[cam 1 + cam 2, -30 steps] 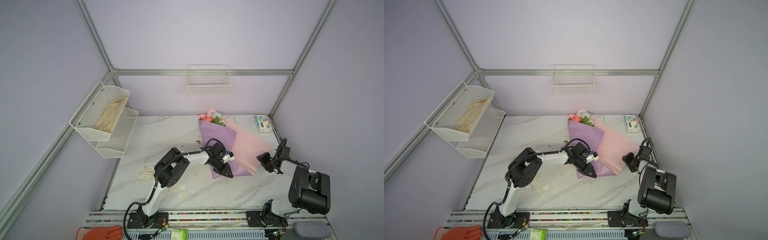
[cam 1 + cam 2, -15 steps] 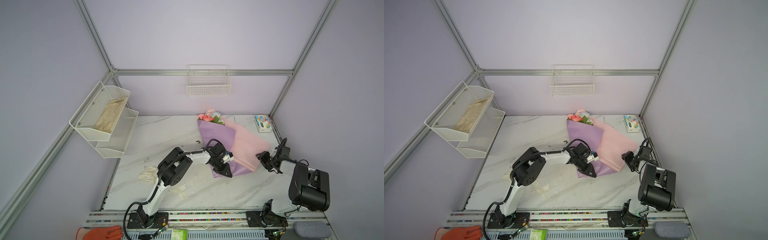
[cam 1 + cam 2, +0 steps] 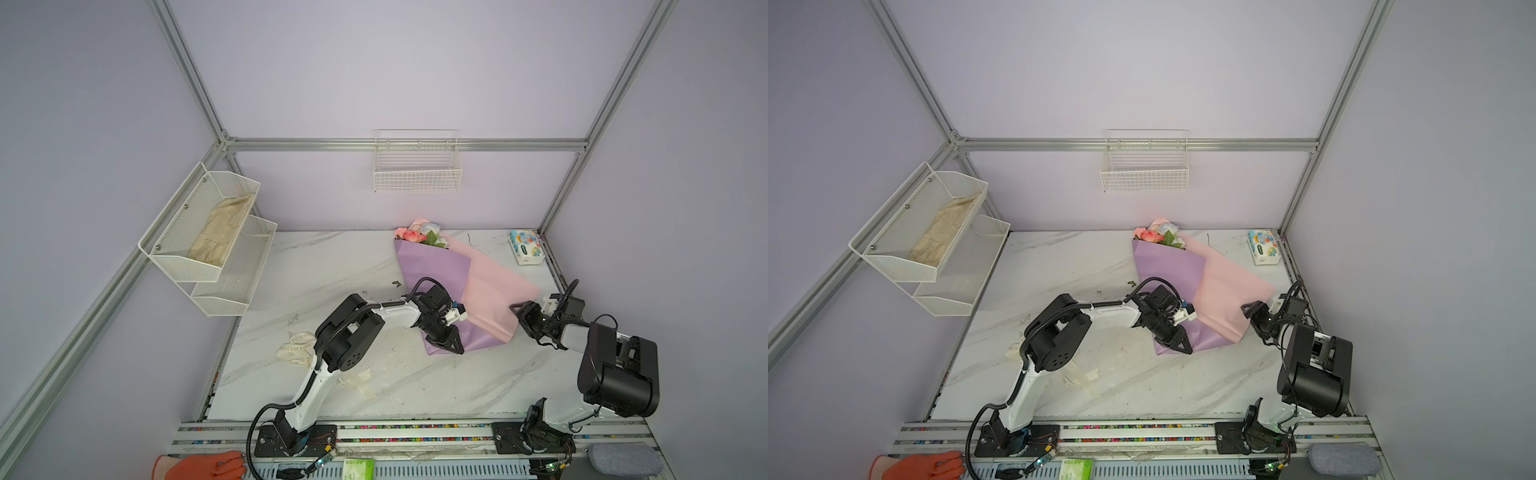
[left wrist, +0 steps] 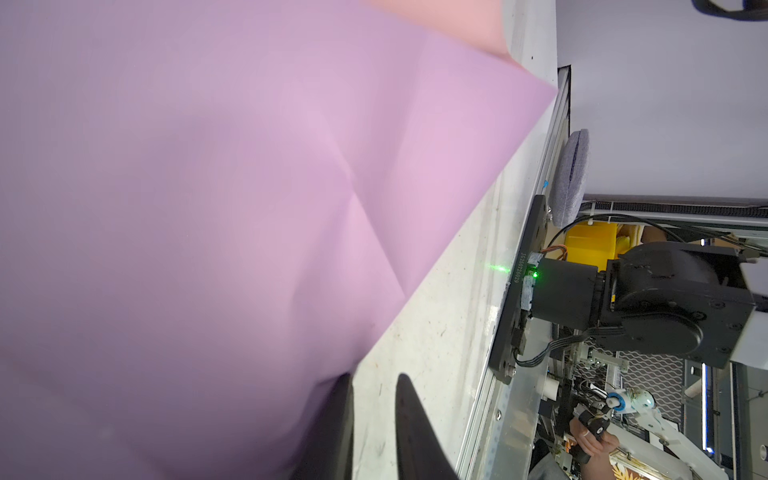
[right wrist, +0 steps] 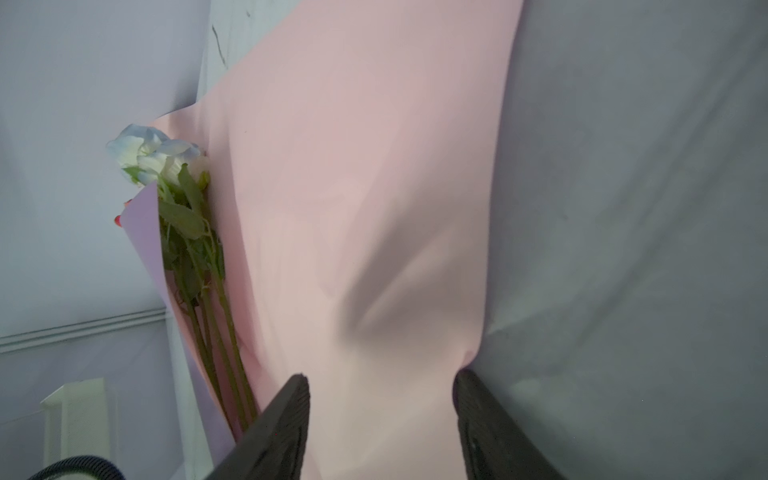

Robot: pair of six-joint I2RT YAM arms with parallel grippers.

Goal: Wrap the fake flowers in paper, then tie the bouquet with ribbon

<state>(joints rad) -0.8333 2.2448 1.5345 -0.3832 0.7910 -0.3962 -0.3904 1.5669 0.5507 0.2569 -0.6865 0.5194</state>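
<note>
The bouquet of fake flowers (image 3: pixel 419 235) lies on the marble table, rolled in lilac paper (image 3: pixel 432 270) with pink paper (image 3: pixel 494 291) spread to its right. In the right wrist view a pale blue rose (image 5: pixel 153 153) and green stems (image 5: pixel 220 332) show inside the wrap. My left gripper (image 3: pixel 446 347) sits at the lilac paper's near end. Its jaws stand narrowly apart over bare table (image 4: pixel 374 415), with the lilac sheet (image 4: pixel 208 208) draped against one finger. My right gripper (image 3: pixel 519 318) is open, its jaws wide on either side of the pink paper's corner (image 5: pixel 382 415).
A cream lettered ribbon (image 3: pixel 297 347) lies loose by the left arm's elbow, with tape scraps (image 3: pixel 361 382) nearer the front. A tissue pack (image 3: pixel 525 247) sits at the back right corner. A white shelf (image 3: pixel 208 237) and a wire basket (image 3: pixel 417 166) hang on the walls.
My right gripper's jaws have spread wider at the pink paper's corner. The left arm's elbow has shifted slightly right, and its gripper stays at the lilac end.
</note>
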